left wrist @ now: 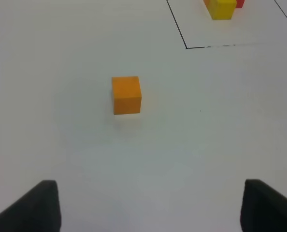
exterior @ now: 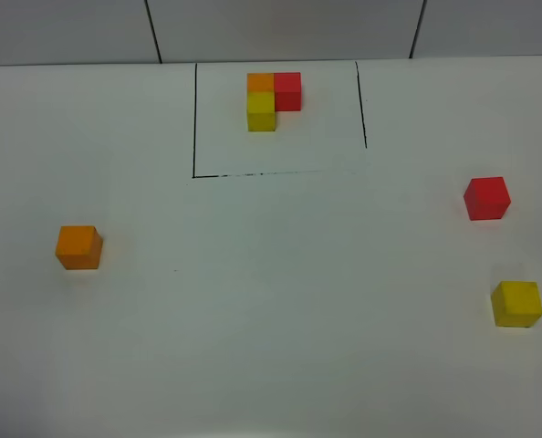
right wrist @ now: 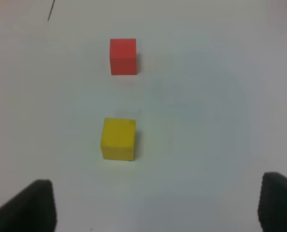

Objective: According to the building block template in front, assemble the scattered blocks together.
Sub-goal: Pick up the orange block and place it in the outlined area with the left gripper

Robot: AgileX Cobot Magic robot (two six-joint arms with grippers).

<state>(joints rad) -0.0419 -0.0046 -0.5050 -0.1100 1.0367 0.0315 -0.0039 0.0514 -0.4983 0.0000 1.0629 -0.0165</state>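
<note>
The building block template [exterior: 273,99] is an L of orange, red and yellow cubes at the back, inside a thin black drawn frame; its yellow cube also shows in the left wrist view [left wrist: 222,8]. Three scattered blocks lie apart on the table: orange [exterior: 78,246] at the left, red [exterior: 486,198] and yellow [exterior: 516,303] at the right. My left gripper [left wrist: 148,205] is open, its dark fingers wide apart, short of the orange block [left wrist: 126,94]. My right gripper [right wrist: 155,205] is open too, short of the yellow block [right wrist: 118,138], with the red block [right wrist: 122,56] beyond it. Neither gripper appears in the exterior view.
The white table [exterior: 280,301] carries only the blocks and the drawn black frame [exterior: 194,119]. A light wall with dark seams [exterior: 152,32] stands behind the far edge.
</note>
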